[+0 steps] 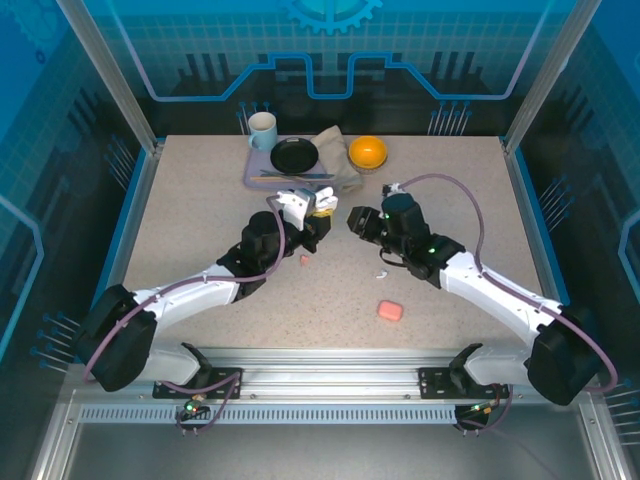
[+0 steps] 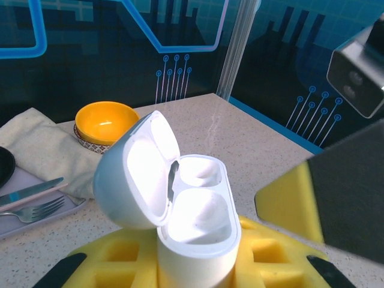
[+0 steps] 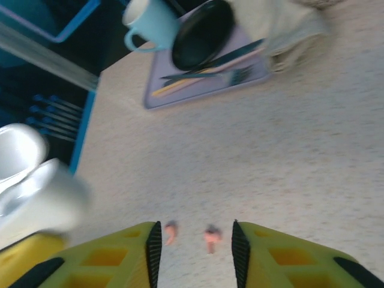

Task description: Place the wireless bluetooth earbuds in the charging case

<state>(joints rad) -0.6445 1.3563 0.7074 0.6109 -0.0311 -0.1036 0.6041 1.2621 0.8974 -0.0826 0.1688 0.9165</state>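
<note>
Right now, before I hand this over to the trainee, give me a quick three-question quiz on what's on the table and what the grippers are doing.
1. True or false: the white charging case clamped in the left gripper has its lid shut.
2. In the right wrist view, what lies on the table below the gap between the open right gripper fingers? A) two salmon-pink earbuds B) a coin C) a screw
3. From above, what colour is the other case, lying alone on the near side of the table?
Key: 1 false, the lid stands open and both wells look empty. 2 A. 3 pink.
</note>
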